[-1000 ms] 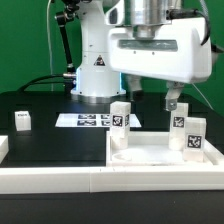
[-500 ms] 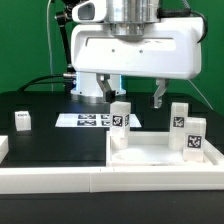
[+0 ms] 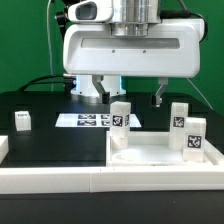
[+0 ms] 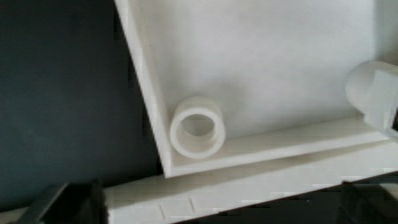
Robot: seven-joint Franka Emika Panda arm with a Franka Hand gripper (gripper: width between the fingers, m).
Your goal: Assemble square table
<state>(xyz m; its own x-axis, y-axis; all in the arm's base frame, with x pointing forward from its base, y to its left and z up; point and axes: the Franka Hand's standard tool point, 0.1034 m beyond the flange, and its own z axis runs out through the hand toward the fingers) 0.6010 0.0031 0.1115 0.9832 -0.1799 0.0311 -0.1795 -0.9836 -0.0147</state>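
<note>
The white square table top (image 3: 150, 152) lies at the exterior view's lower right. Three white tagged legs stand upright on it: one at its far-left corner (image 3: 120, 115) and two at the right (image 3: 180, 117) (image 3: 193, 136). A fourth leg block (image 3: 22, 120) lies loose at the left. My gripper (image 3: 130, 92) hangs open and empty above and in front of the left leg, its fingers (image 3: 157, 96) spread wide. The wrist view shows the table top (image 4: 267, 70) from above, a ring-shaped socket on it, one leg and my open gripper (image 4: 214, 214).
The marker board (image 3: 85, 120) lies flat behind the table top. Long white border rails run along the front (image 3: 60, 180) and the left edge (image 3: 3, 148). The front rail also shows in the wrist view (image 4: 214, 188). The robot base (image 3: 92, 75) stands at the back.
My gripper has moved toward the exterior view's left, from over the right legs to near the table top's empty near-left corner. The jaws stay open and the parts have not moved.
</note>
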